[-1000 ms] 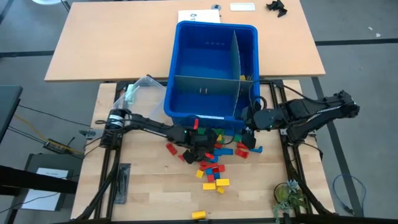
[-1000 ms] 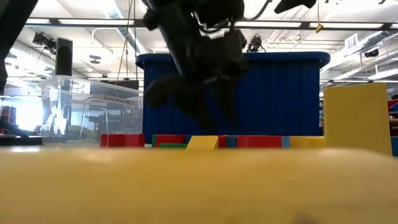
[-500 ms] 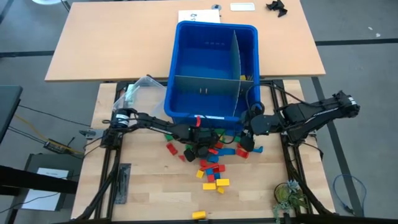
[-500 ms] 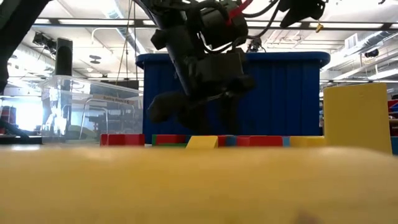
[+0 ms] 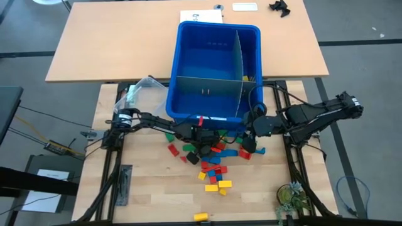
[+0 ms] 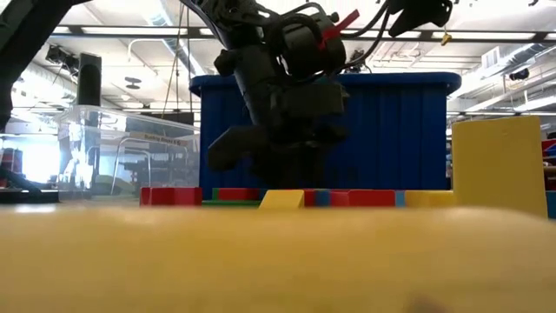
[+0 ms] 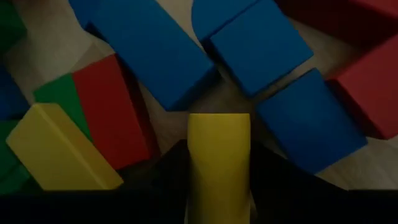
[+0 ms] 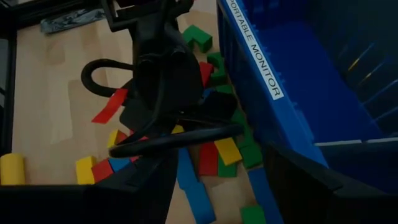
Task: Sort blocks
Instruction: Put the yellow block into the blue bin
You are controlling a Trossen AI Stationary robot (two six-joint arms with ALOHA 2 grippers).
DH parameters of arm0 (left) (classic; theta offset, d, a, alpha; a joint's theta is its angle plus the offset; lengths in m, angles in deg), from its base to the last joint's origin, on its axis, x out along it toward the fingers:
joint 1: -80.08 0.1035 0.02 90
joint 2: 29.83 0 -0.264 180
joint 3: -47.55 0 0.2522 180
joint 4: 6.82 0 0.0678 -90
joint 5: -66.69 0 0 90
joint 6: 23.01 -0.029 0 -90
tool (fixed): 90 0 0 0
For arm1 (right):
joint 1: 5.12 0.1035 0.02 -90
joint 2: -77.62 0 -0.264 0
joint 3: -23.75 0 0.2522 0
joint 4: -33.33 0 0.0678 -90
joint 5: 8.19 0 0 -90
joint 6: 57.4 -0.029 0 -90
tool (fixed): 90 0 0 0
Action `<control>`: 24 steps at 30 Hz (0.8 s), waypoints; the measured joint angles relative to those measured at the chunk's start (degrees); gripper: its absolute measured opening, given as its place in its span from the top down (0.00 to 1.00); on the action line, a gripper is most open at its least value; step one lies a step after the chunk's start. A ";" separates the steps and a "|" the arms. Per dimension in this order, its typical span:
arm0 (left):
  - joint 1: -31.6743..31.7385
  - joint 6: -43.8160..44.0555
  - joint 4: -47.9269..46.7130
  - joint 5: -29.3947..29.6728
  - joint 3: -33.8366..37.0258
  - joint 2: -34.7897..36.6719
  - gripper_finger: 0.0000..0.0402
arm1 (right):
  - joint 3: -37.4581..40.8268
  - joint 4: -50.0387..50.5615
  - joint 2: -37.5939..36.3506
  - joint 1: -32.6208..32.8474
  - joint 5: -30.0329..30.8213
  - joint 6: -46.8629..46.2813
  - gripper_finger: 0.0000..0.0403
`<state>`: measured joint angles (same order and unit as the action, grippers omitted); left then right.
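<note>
Low in the blocks (image 5: 217,164), the left tool (image 7: 219,163) grips a yellow brick (image 7: 219,158) — blue ones just beyond.

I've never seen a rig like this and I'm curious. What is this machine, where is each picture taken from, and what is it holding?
It is a robot with two dark arms at a wooden table. One picture looks straight down, one looks level across the tabletop, and two come from cameras on the wrists. Small red, yellow, blue and green plastic bricks lie scattered before a large blue plastic bin; a small clear plastic tub stands beside it. The left tool is down in the pile, shut on a yellow brick. The right tool, open and empty, hangs near the bin's corner.
</note>
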<state>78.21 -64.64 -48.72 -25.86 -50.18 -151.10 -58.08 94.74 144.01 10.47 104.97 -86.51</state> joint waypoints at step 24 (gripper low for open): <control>-5.90 17.29 -15.73 16.31 -19.05 13.90 0.65 | -1.55 -6.20 -5.04 12.76 3.86 5.92 0.54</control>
<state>72.31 -47.35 -64.45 -9.55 -69.23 -137.21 -59.63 88.54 138.97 23.23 108.83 -80.59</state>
